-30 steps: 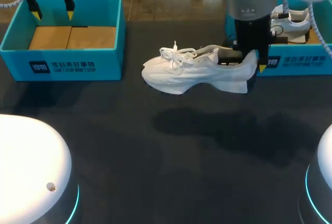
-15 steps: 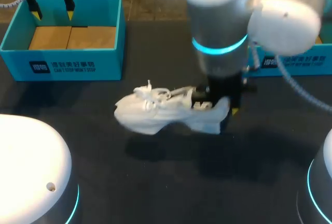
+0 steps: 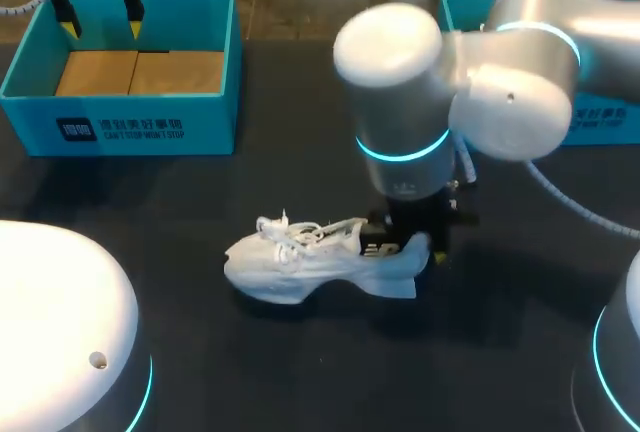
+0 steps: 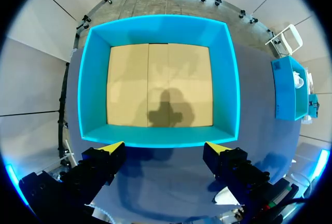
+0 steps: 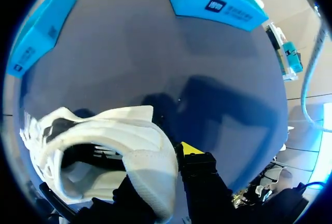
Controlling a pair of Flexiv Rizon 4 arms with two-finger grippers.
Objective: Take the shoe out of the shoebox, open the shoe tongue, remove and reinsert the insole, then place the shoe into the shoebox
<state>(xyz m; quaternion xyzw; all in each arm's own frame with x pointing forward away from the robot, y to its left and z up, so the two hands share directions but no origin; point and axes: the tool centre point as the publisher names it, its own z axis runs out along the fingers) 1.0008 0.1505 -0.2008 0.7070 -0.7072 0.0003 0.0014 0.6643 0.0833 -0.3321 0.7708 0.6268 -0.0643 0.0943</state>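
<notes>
R claw clamped on white shoe heel, one finger inside collar; shoe low over table, toe stretching away sideways. L claw wide open, unloaded, above teal shoebox. Second shoebox well behind R claw.

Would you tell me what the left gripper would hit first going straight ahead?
Probably the blue shoebox: the open left gripper points down into it, toward the cardboard floor or the near wall; depth is unclear.
</notes>
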